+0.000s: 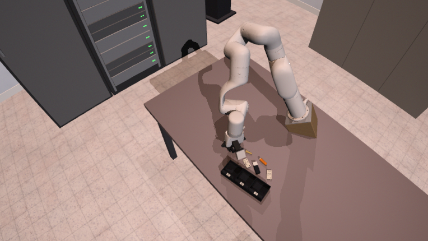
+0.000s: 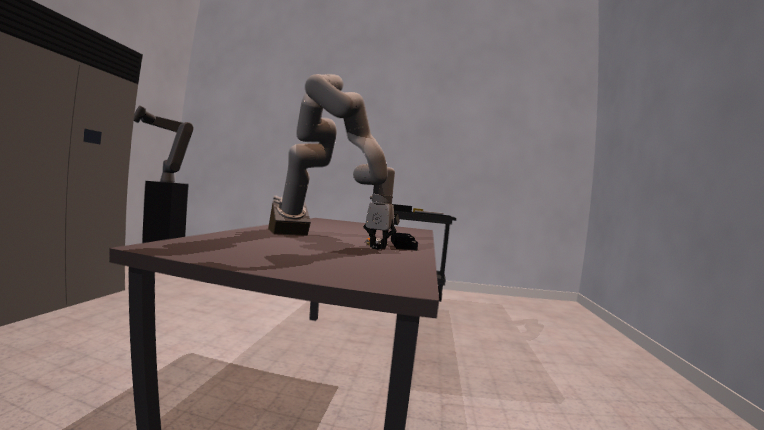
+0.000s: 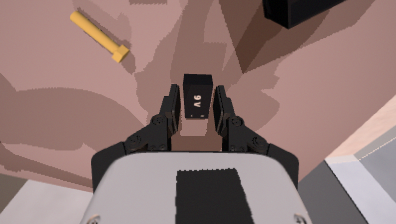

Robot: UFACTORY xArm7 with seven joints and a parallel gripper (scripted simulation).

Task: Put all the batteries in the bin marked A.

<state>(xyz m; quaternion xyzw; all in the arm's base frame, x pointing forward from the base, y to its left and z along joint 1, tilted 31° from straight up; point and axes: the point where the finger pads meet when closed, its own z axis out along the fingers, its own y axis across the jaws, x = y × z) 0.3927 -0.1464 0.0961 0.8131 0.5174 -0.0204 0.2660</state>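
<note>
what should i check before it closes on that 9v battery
1. 9V battery sits between the fingers: ok.
2. Gripper open, holding nothing: ok.
3. Gaps on both sides of the battery look even: ok.
4. Yellow bolt lies apart from the fingers: ok.
5. Fingers low enough on the battery: cannot tell.
6. Bin row stands on the table: ok.

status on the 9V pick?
Gripper low over table, jaws part open around 9V battery, not clamped. Bin row upright. Yellow bolt off to the side, nothing blocking.
</note>
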